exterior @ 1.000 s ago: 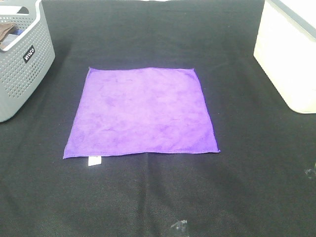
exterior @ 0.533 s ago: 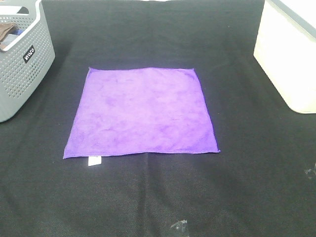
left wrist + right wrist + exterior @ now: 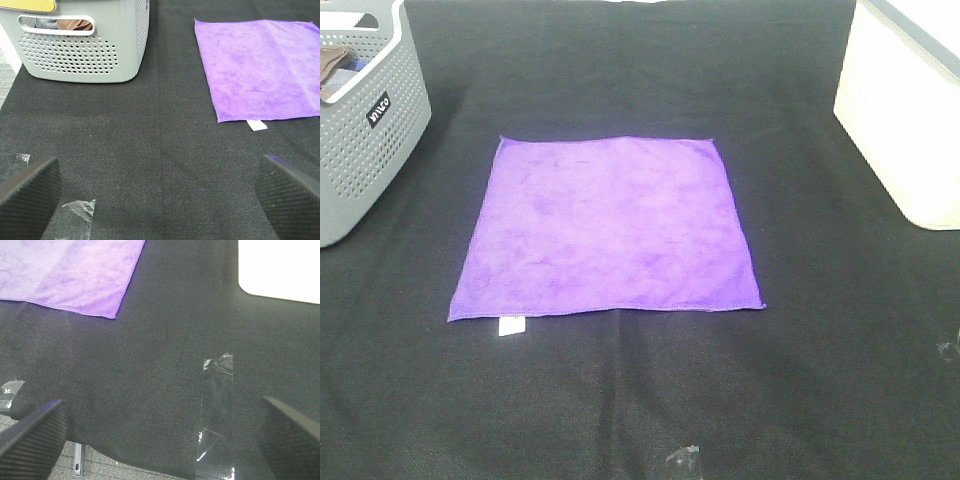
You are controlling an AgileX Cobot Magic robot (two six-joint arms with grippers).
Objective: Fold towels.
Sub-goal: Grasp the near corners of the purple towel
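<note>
Left of towel, half-cropped basket.

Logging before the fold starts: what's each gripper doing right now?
Left gripper: open, holding nothing.
Right gripper: open, holding nothing.

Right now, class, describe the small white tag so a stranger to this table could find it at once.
Start at the black table cover, then find the purple cloth lying flat in its middle. The white tag pokes out from the cloth's near edge by the left corner, the only white scrap touching it.
</note>
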